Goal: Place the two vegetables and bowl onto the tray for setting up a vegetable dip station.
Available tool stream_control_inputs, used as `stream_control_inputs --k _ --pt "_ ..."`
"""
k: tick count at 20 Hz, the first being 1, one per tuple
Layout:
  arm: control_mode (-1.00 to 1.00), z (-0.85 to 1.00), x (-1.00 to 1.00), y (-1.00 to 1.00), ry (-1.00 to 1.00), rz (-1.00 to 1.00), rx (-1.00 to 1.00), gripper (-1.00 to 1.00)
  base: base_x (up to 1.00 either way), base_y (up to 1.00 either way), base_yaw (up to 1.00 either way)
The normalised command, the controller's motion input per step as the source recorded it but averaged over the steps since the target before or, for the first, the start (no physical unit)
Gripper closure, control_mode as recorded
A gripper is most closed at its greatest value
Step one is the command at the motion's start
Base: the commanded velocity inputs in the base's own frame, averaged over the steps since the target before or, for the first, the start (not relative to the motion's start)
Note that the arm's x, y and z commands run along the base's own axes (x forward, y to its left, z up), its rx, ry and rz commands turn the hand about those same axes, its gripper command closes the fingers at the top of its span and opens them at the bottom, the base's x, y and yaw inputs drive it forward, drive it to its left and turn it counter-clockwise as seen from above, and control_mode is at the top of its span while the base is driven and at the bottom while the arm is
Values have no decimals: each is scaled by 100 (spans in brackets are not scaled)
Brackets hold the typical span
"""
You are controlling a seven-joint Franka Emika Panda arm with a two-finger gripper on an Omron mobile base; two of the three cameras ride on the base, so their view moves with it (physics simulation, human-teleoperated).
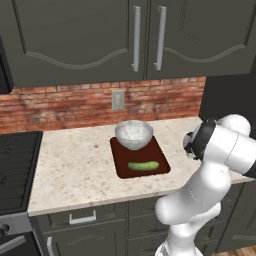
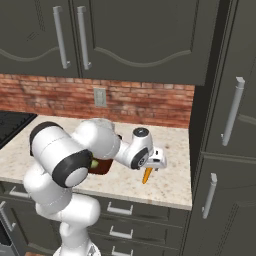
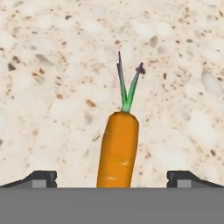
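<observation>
The spread claw (image 3: 112,178) is to be lowered squarely astride the carrot (image 3: 118,146), leaves at 12 o'clock, before closing.

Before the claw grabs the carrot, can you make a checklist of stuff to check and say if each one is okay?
1. Claw open wide enough: ok, its two tips stand apart on either side of the carrot.
2. Carrot lined up between the tips: ok, it lies in the middle of the gap in the hand view.
3. Carrot free to lift: ok, it lies alone on the speckled counter.
4. Claw low enough to close: cannot tell.
5. Room on the tray: ok, bare space remains beside the cucumber and in front of the bowl.
6. Bowl and cucumber already on the tray: ok.
</observation>
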Motion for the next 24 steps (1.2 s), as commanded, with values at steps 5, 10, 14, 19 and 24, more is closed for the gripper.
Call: stream_control_inputs --k 5,10,14,19,24 --pt "-100 -22 20 -27 0 0 6 -100 0 0 0" --pt "-100 -22 17 0 0 0 2 100 0 0 0" --pt "-100 -9 11 1 -2 0 0 100 0 0 0" --pt "-100 -2 4 5 -1 0 0 100 0 0 0" --pt "-100 17 -10 27 -1 3 -2 100 0 0 0"
